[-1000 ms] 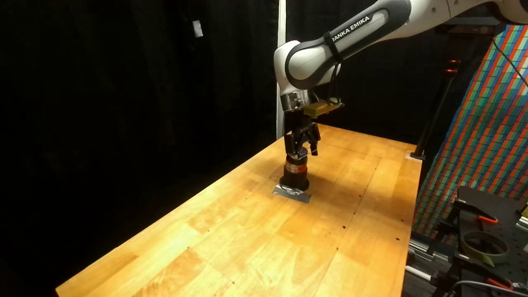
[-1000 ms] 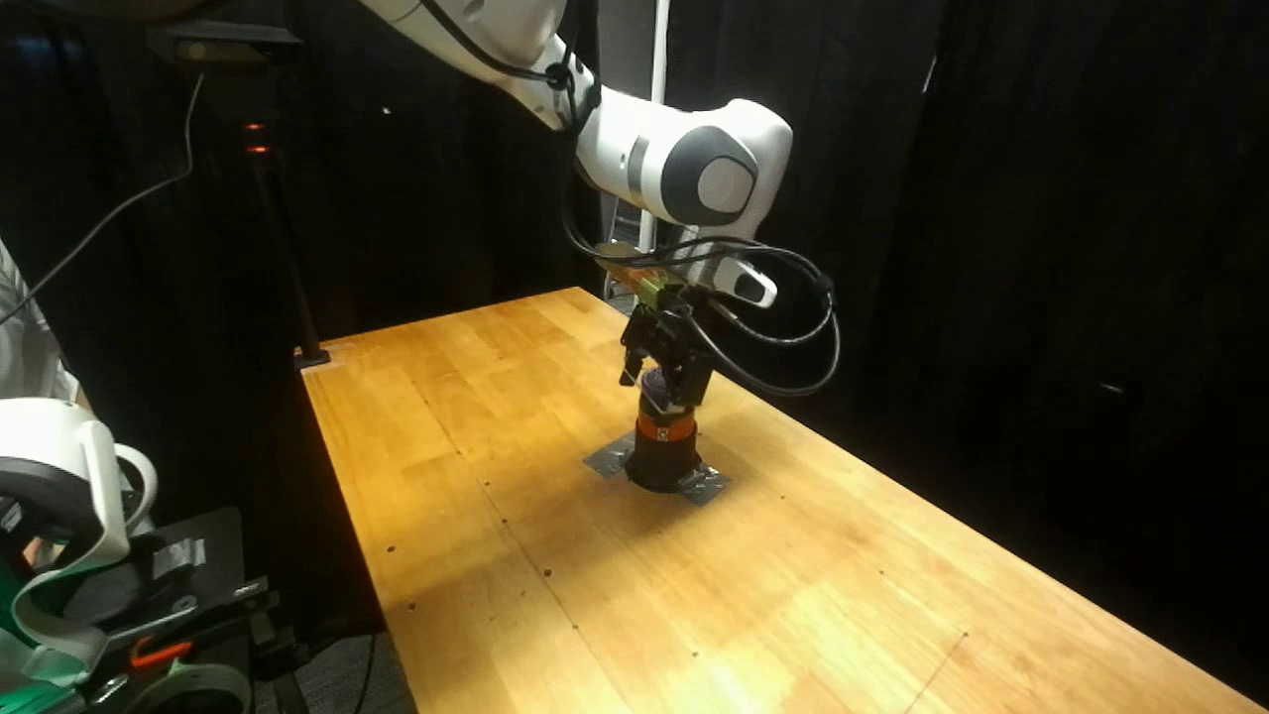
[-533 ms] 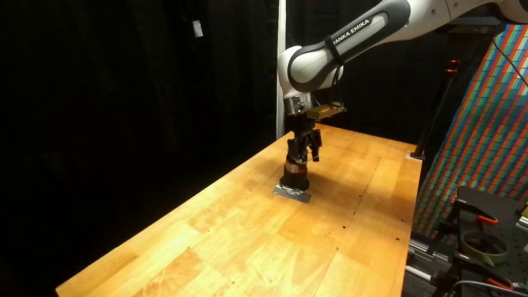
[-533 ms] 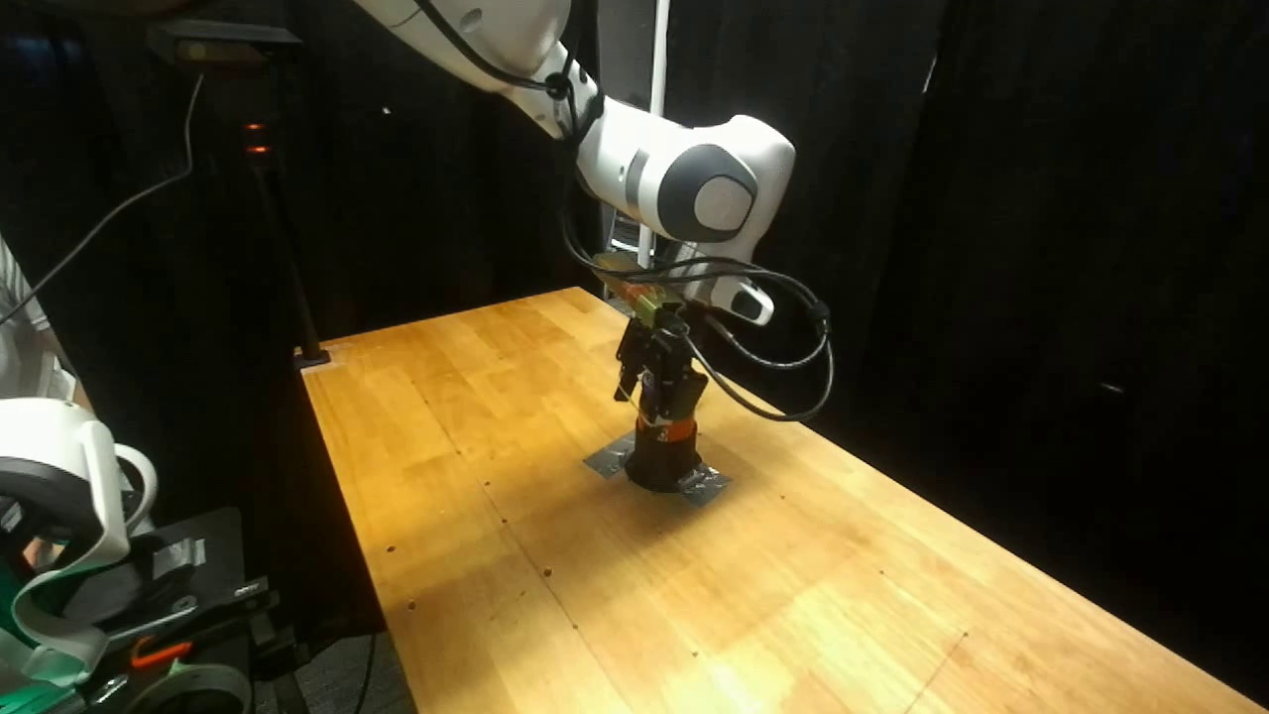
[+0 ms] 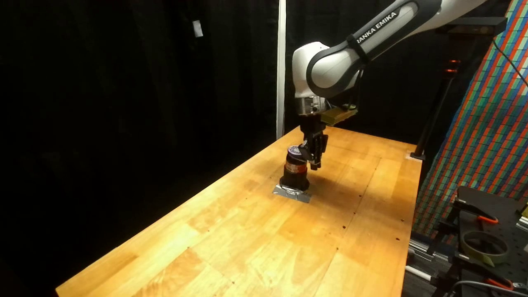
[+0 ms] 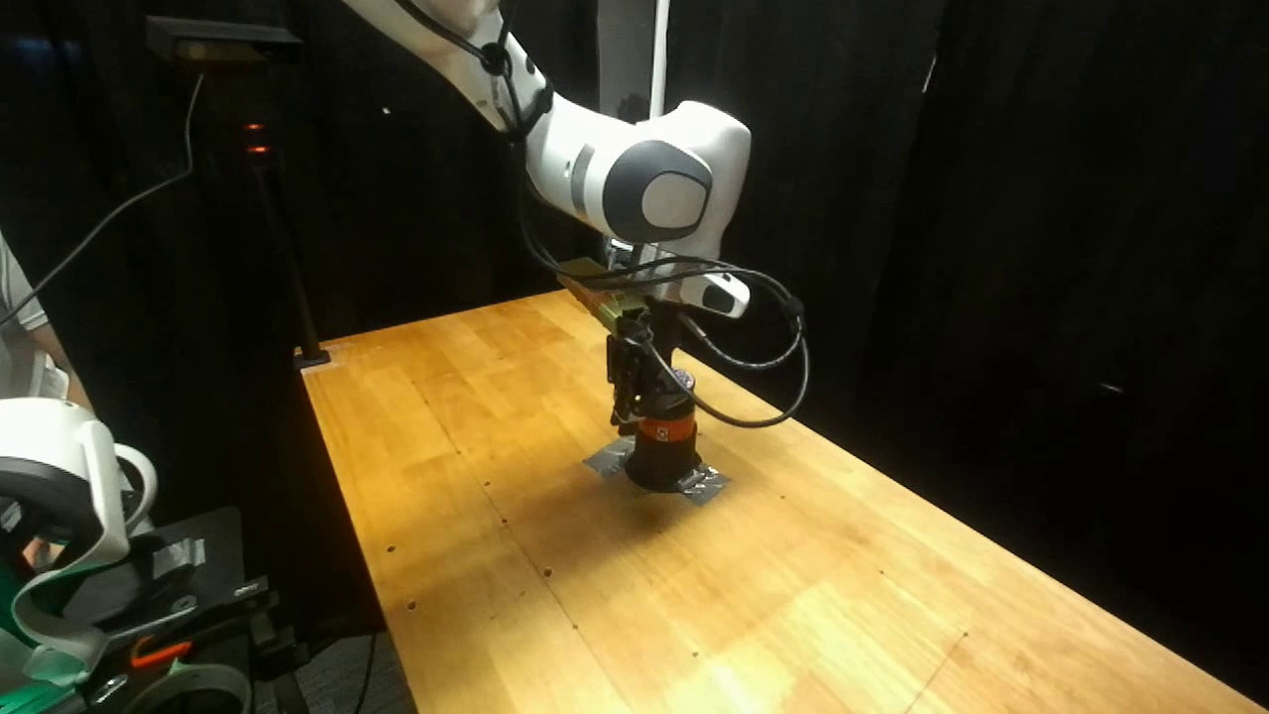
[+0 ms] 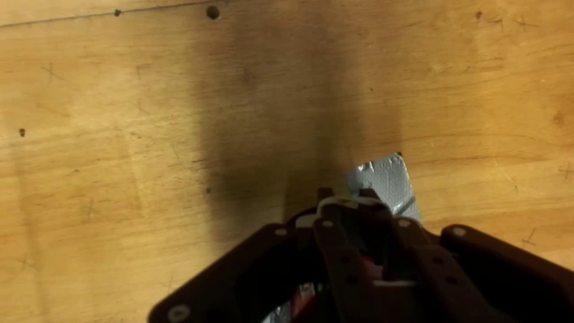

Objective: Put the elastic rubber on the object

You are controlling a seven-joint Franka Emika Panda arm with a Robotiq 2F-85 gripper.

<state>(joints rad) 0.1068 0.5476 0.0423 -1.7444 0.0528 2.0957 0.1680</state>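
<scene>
Exterior view, from left to right: black curtain (image 5: 136, 123) across the left side, with a small pale scrap (image 5: 198, 29) high up on it. Next, a white pole (image 5: 281, 74) beyond the far edge of the wooden table (image 5: 231, 243). Then the object (image 5: 295, 180), a dark cylinder upright on the table, banded in reddish-orange, pale on top, with silver-grey tape (image 5: 291, 195) at its foot. Just right of it, the gripper (image 5: 316, 166), pointing down, partly overlapping the object's upper end in both exterior views; impossible to say whether touching. Above, the white-and-grey arm (image 5: 334, 72), slanting in from the upper right. Farther right, a dark stand (image 5: 434, 111) with red lights (image 5: 451, 71) near its top, then a multicoloured chequered sheet (image 5: 482, 136), and low down a tape roll (image 5: 484, 251) on a black shelf (image 5: 486, 200).

Wrist view, from the left: a round dark hole (image 7: 213, 12) in the table near the top, then broad soft shadow (image 7: 269, 134) over the wood. Toward the lower middle, the gripper, fingertips (image 7: 369, 193) drawn close together with a narrow gap between; impossible to say whether fully closed or gripping anything. Pale curved strip (image 7: 329, 200) across the fingertips, too blurred to identify. Reddish patches of the object lower down, behind the gripper; tape corner just right of the fingertips.
</scene>
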